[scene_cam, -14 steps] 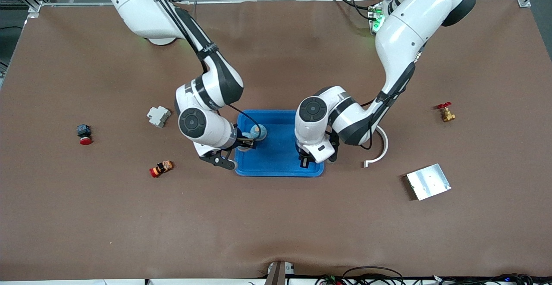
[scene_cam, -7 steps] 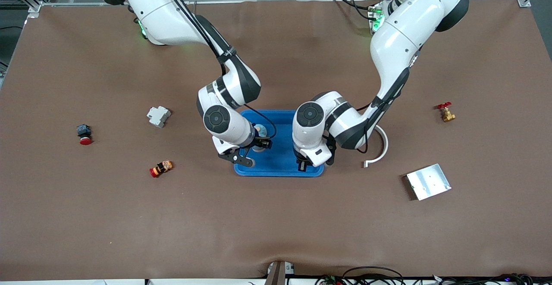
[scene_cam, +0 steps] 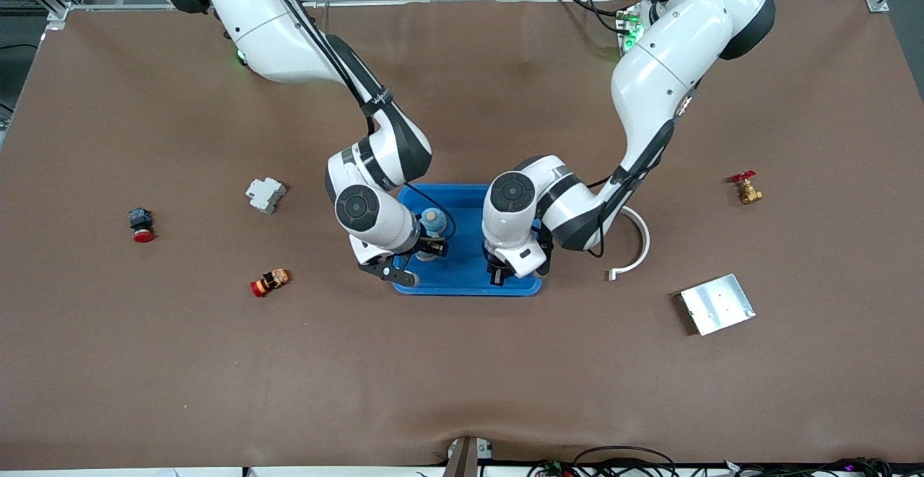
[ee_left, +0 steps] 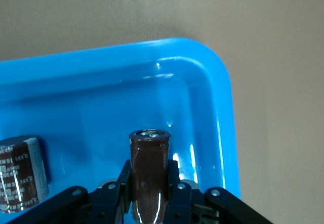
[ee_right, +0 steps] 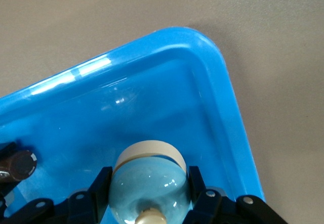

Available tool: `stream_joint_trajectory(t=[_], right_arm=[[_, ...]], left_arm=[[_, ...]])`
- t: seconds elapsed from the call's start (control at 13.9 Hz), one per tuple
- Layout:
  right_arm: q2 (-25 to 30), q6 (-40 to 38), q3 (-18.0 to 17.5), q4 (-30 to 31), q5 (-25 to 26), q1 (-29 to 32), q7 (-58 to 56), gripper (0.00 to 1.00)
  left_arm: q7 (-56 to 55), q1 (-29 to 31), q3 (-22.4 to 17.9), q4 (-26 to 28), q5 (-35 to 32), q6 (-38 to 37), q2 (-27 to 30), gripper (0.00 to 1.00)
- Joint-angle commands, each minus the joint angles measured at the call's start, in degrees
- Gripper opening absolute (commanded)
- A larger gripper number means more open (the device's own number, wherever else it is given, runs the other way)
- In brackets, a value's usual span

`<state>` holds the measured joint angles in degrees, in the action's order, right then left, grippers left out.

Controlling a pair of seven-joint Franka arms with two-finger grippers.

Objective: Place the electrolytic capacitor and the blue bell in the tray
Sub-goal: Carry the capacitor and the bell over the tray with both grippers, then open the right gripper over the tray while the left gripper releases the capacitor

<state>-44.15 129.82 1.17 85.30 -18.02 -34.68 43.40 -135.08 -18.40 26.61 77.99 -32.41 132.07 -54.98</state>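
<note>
The blue tray (scene_cam: pixel 468 291) lies at the table's middle. My right gripper (scene_cam: pixel 431 246) is over the tray's end toward the right arm, shut on the blue bell (scene_cam: pixel 432 221). In the right wrist view the bell (ee_right: pixel 149 181) is a pale blue dome with a cream base, gripped on both sides, with the tray rim (ee_right: pixel 230 113) past it. My left gripper (scene_cam: pixel 498 275) is over the tray's other end, shut on the electrolytic capacitor (ee_left: pixel 149 168), a dark brown cylinder standing between the fingers (ee_left: pixel 114 193). The capacitor is hidden in the front view.
A second dark lettered cylinder (ee_left: pixel 20 176) shows in the tray. On the table are a grey block (scene_cam: pixel 265 194), a red-capped button (scene_cam: pixel 141 226), a red-orange part (scene_cam: pixel 269 282), a white curved piece (scene_cam: pixel 635 246), a silver plate (scene_cam: pixel 717 304) and a brass valve (scene_cam: pixel 746 190).
The right arm's wrist came down lower over the tray, the bell staying in its grip. The left gripper shifted a little toward the right arm's end with the capacitor.
</note>
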Motion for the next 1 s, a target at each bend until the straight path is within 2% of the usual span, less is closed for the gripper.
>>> stream_joint_trajectory(t=[0.0,0.36,0.57,0.79,0.86,0.93], right_arm=[[-1.47,0.17,-0.29,-1.63,-1.14,0.31,0.45,1.0],[-1.2,-0.09,-0.12,-1.8,-0.52,0.4,-0.51,1.0],[0.37,-1.23,0.32,-1.19,-0.17,4.16,-1.3,1.0],[3.53,-9.21,1.72,-1.36,0.44,8.82,-1.91,1.0],[5.11,-11.67,2.34,-1.28,0.71,10.84,-3.83,1.0],[6.86,-15.26,2.6,-1.19,0.88,13.29,-6.81,1.0]], left_arm=[[-0.71,-1.72,-1.12,-2.76,0.85,0.56,-1.62,0.0],[-0.45,-2.34,-2.18,-2.76,0.77,0.56,-2.15,0.0],[0.95,-2.34,-2.27,-2.58,-0.02,0.56,-2.24,0.0],[4.21,-2.25,-2.18,-2.58,0.06,0.56,-2.15,0.01],[5.61,-2.34,-2.27,-2.58,-0.11,0.47,-2.24,0.99],[7.45,-2.25,-2.27,-2.5,0.24,0.47,-2.24,1.0]])
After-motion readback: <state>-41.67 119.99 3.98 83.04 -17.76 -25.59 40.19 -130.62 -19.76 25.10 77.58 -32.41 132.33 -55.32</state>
